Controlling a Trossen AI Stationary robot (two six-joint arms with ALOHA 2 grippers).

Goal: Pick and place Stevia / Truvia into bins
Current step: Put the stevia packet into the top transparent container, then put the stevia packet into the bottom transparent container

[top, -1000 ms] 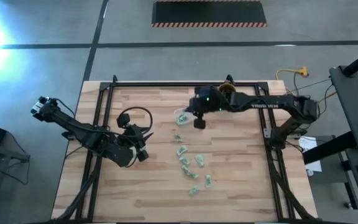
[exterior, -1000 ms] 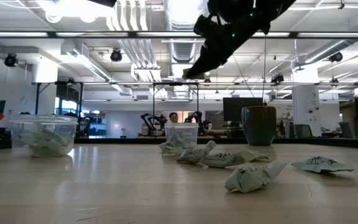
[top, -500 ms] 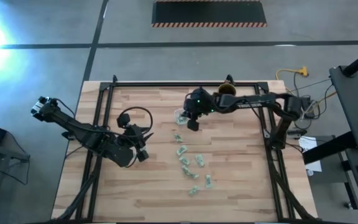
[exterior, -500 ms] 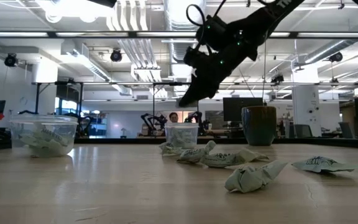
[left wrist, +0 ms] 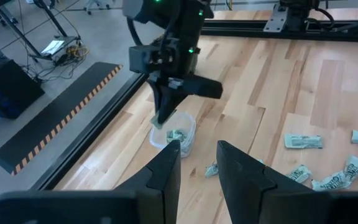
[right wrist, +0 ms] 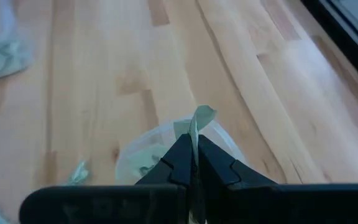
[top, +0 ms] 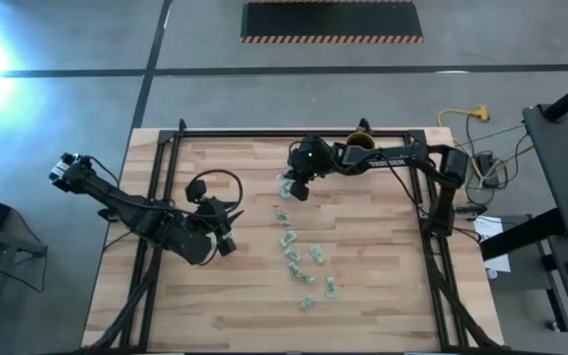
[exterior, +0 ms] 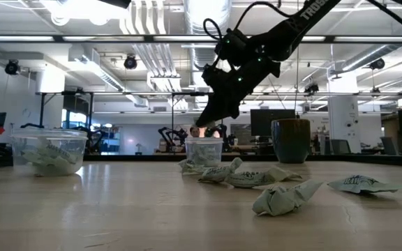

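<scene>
My right gripper hangs just above the clear cup, jaws pinching a sachet; only the wrist view shows that pinch. My left gripper waits well apart, jaws spread.

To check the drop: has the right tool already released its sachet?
No, the right tool is shut on a sachet above the cup.

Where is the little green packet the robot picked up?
The packet is pinched in the right gripper, hanging just above the clear cup near the middle of the table's far edge, with the brown mug nearby.
</scene>
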